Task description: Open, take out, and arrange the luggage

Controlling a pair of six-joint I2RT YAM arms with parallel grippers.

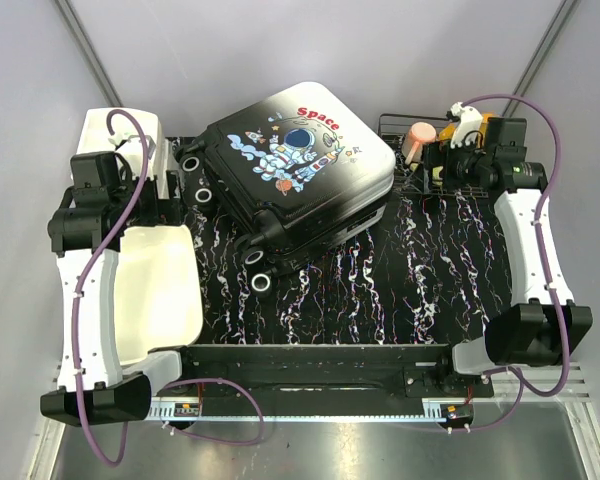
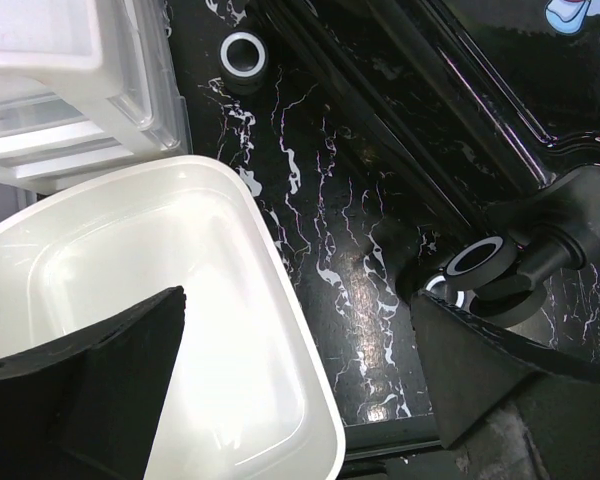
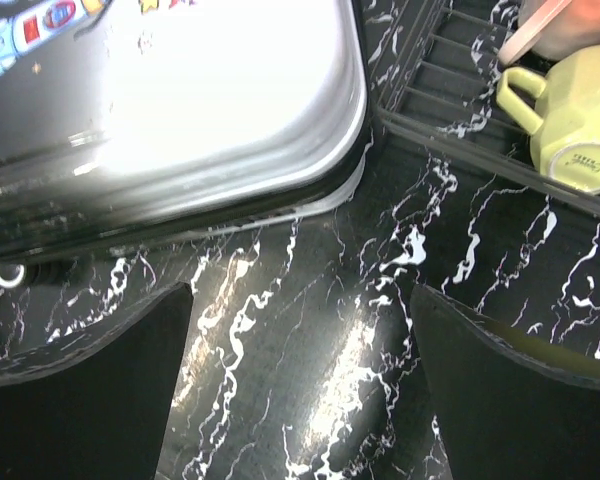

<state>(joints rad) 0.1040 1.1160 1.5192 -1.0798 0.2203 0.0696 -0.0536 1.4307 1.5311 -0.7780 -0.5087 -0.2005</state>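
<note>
- The luggage [image 1: 295, 170] lies flat and print-up on the surface [image 1: 380, 290], from centre toward 12 o'clock in the top view, skewed. Its wheels [image 1: 263, 283] face roughly 8 o'clock.
- The shell looks closed, with the seam shut along the edge we can see. We judge the opening step not yet started, so nothing is taken out or arranged.
- The left gripper [image 2: 300, 310] has its jaws wide and holds nothing. It hangs at the luggage's 9 o'clock, over the gap between the wheel end and the white tub [image 1: 165, 290].
- The right gripper [image 3: 300, 295] is also wide and empty. It hovers off the luggage's 3 o'clock corner, not touching.
- We can't see a zipper pull or latch in any view.
- Next move, as we judge it: find the closure on the seam, have one arm pin the shell and the other run the closure, then lift the lid.
- Risk: the shell is glossy and on wheels, so it may skid.
- Further out are the drawer unit [image 2: 70, 90] at 10 o'clock and the wire rack [image 1: 400, 125] with a yellow mug [image 3: 570, 110] at 2 o'clock.
</note>
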